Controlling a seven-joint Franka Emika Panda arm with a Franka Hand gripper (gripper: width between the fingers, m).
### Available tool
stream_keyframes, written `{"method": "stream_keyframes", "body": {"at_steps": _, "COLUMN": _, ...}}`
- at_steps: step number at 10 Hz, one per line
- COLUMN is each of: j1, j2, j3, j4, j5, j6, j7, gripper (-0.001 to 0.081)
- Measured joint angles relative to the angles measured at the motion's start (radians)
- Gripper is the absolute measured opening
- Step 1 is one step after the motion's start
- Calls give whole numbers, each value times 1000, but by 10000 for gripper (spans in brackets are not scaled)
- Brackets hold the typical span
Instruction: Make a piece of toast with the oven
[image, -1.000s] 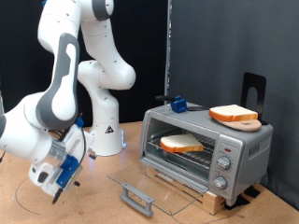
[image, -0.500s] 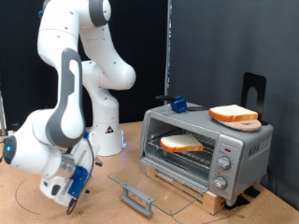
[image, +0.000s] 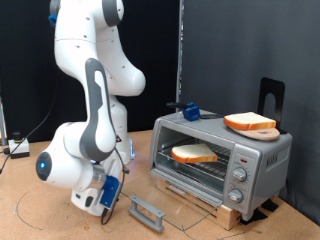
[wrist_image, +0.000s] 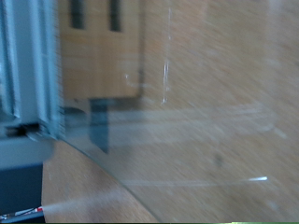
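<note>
On oven rack: pale, tan-crusted toast.

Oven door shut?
No. The oven has its glass door folded down flat, and a bread slice shows on the rack.

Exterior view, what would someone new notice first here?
First, the white robot arm bent low on the exterior view's left, its pincer down by the grey bar handle of the oven's dropped-open glass door. Next, the silver oven on the right, with the piece of toast on its wire rack and a second slice lying on its roof.
</note>
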Motion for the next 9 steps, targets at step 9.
{"method": "stream_keyframes", "body": {"at_steps": 9, "j1": -61, "j2": -231, "j3": 32, "j4": -66, "j5": 103, "j6": -169, "j7": -140, "gripper": 804}}
